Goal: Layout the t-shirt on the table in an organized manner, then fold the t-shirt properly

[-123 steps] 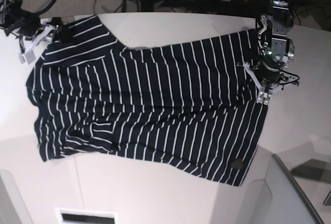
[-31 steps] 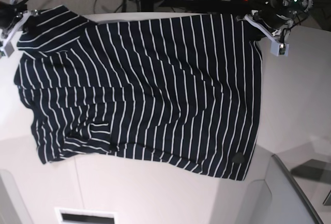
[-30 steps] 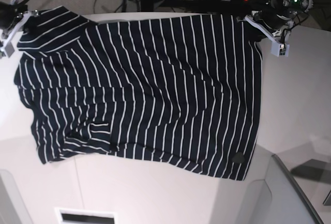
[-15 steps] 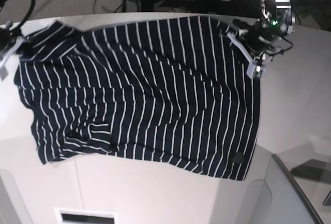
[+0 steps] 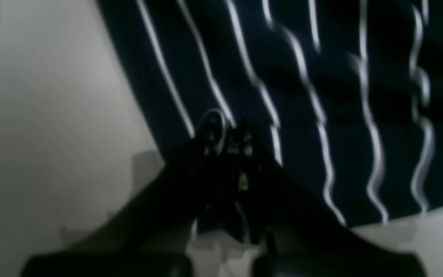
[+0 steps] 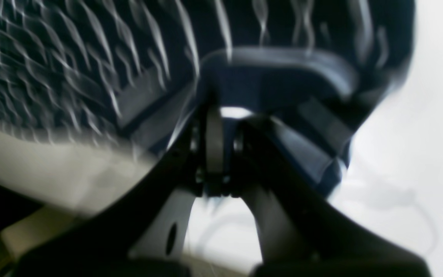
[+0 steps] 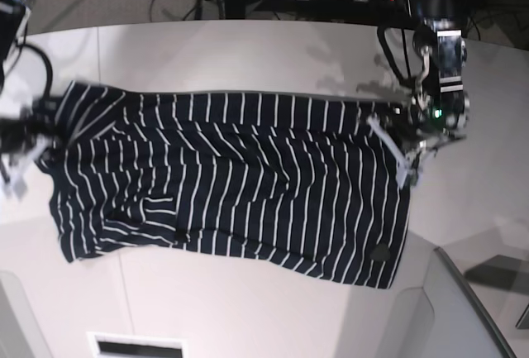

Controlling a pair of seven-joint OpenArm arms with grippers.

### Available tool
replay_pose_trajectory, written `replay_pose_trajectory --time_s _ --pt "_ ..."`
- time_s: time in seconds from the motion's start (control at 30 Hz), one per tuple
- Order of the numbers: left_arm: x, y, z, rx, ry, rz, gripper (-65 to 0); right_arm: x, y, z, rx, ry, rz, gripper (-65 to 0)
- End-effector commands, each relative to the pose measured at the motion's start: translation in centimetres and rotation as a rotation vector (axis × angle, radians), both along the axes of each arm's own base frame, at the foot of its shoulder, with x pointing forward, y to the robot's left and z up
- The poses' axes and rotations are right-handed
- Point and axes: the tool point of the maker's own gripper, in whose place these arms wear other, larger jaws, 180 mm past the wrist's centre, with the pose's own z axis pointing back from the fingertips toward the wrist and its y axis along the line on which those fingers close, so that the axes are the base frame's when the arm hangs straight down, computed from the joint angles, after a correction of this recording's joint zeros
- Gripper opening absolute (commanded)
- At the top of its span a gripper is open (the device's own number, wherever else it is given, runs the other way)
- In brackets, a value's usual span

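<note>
Both pincers clamped on dark navy white-striped cloth t-shirt [image 7: 231, 184]: left gripper [image 7: 402, 153] and right gripper [image 7: 25, 139] pinching opposite edges, white tabletop [image 7: 248, 52] beneath.

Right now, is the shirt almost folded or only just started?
Only just started. The shirt already lies spread across the table. In hand: the left gripper and the right gripper are each shut on one end of its far edge, which now lies doubled toward the near side, so a first fold looks under way. Left to do: the near part is rumpled and no neat fold is finished.
</note>
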Motion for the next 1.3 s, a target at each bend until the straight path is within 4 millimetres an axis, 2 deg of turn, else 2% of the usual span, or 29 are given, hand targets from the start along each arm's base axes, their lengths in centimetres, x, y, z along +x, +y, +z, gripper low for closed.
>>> replay_pose_trajectory --time_s 0.0,0.07,0.17,0.23,0.3,0.37,0.4,0.47,0.53,0.57,0.6,0.7,0.77,0.8,0.87,0.93,1.0,1.1,1.13,1.2,1.27 --pt "3.2 -0.2 1.9 0.002 -0.072 -0.012 -65.0 3.9 -1.5 2.5 -0.035 -0.085 -0.011 -64.8" --pt "6.6 0.1 3.0 0.035 -0.084 -0.037 -65.0 8.4 -2.3 4.3 -0.077 -0.135 -0.004 -64.8" --pt "12.5 -0.1 6.3 0.094 -0.131 -0.071 -65.0 14.7 -2.8 8.0 -0.109 -0.249 -0.011 -64.8" --pt "17.3 -0.3 10.3 0.107 -0.199 -0.073 -65.0 18.9 -4.0 12.8 -0.138 -0.381 -0.037 -64.8" --pt "21.5 -0.3 15.5 0.113 -0.278 -0.058 -65.0 21.8 -5.6 18.8 -0.164 -0.508 -0.062 -64.8" --pt "24.4 0.0 20.8 0.122 -0.366 -0.045 -65.0 23.2 -7.0 24.4 -0.201 -0.603 -0.072 -65.0" --pt "25.7 0.0 24.2 0.123 -0.431 -0.042 -65.0 23.4 -7.6 27.3 -0.234 -0.647 -0.063 -65.0" --pt "26.7 0.4 29.7 0.146 -0.53 -0.031 -65.0 22.8 -8.3 31.8 -0.314 -0.731 -0.019 -65.0" --pt "26.5 1.6 33.2 0.154 -0.579 0.005 -65.0 21.1 -9.0 34.4 -0.376 -0.779 -0.012 -65.0" --pt "26.3 1.7 33.8 0.159 -0.584 0.01 -65.0 20.2 -9.3 35.0 -0.401 -0.785 -0.019 -65.0" --pt "26.1 1.8 34.1 0.164 -0.583 0.014 -65.0 19.4 -9.6 34.8 -0.423 -0.765 -0.023 -65.0" --pt "24.4 0.3 28.7 0.202 -0.477 -0.04 -65.0 18.8 -8.3 30.6 -0.423 -0.664 0.008 -65.0" --pt "22.3 -3.2 22.9 0.206 -0.388 -0.128 -65.0 18.2 -8.0 27.2 -0.403 -0.621 0.015 -65.0" --pt "20.8 -5.2 19.7 0.186 -0.341 -0.167 -65.0 18.1 -7.4 26.0 -0.391 -0.62 0.022 -65.0" --pt "18.6 -9.4 14.8 0.124 -0.301 -0.242 -65.0 17.7 -7.0 23.9 -0.372 -0.604 0.028 -65.0" --pt "16.3 -13.7 10.9 0.036 -0.301 -0.295 -65.0 17.3 -7.0 22.0 -0.355 -0.571 0.027 -65.0" --pt "14.1 -17.0 8.4 -0.048 -0.29 -0.315 -65.0 16.7 -7.3 20.1 -0.339 -0.527 0.018 -65.0" --pt "11.8 -18.5 6.2 -0.09 -0.244 -0.314 -65.0 16.3 -7.6 18.1 -0.314 -0.517 0.002 -65.0" --pt "10.7 -18.8 5.2 -0.092 -0.218 -0.322 -65.0 15.8 -8.6 17.7 -0.325 -0.512 -0.01 -65.0" --pt "8.8 -18.6 3.8 -0.094 -0.19 -0.319 -65.0 15.1 -9.7 16.5 -0.326 -0.487 -0.026 -65.0" --pt "7.0 -17.1 2.6 -0.078 -0.166 -0.308 -65.0 14.4 -10.4 15.0 -0.314 -0.472 -0.045 -65.0"
